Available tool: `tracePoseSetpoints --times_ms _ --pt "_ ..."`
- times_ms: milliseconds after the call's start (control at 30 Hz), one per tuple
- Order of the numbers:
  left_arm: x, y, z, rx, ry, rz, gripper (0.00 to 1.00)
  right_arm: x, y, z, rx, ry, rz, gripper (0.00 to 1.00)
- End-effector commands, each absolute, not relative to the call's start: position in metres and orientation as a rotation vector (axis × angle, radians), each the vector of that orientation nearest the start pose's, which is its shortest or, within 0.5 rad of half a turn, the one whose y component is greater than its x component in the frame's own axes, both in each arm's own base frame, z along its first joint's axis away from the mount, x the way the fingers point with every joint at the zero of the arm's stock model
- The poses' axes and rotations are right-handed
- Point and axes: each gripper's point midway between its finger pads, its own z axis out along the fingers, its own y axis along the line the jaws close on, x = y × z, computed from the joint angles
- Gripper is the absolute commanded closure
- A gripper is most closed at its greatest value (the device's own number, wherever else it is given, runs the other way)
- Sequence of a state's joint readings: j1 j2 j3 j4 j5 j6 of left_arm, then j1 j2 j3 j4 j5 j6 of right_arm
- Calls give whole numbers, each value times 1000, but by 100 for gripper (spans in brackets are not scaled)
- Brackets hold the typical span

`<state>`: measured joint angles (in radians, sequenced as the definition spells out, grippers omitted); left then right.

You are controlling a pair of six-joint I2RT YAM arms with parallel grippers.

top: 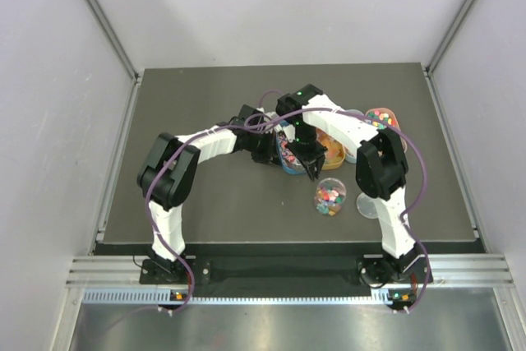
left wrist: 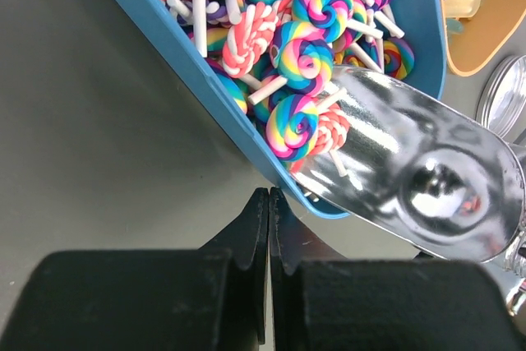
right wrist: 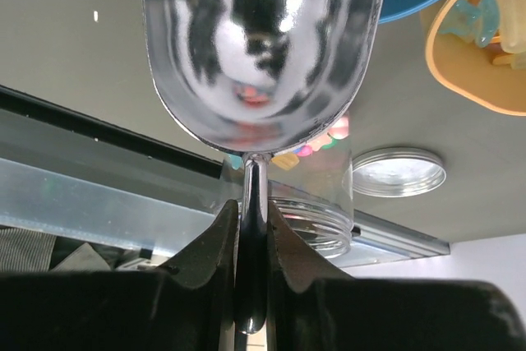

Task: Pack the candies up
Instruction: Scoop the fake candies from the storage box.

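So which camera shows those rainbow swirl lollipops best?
The left wrist view: the rainbow lollipops fill the blue tray close up, swirls and sticks clear. The top view shows only a tiny colourful patch, mostly covered. The right wrist view catches just the tray's edge behind the scoop.

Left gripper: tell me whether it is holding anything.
No: the left gripper is shut with nothing between its fingers, beside the blue tray.

A silver scoop reaches over the blue tray rim; a clear jar stands beside its lid.
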<state>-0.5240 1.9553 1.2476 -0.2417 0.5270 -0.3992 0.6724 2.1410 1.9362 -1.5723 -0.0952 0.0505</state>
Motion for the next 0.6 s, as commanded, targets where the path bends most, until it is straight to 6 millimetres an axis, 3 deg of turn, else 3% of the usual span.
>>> tracePoseSetpoints --times_ms 0,133,333,567 --pt "318 -366 84 596 2430 -1218 100 237 286 95 -1146 3036 366 100" --pt "318 -366 85 603 2427 -1212 100 234 286 99 -1140 3042 392 100" --pt "315 -363 85 606 2428 -1206 100 259 301 109 -1067 2981 456 100" --pt "316 -362 84 600 2423 -1195 100 272 305 94 -1051 2994 443 100"
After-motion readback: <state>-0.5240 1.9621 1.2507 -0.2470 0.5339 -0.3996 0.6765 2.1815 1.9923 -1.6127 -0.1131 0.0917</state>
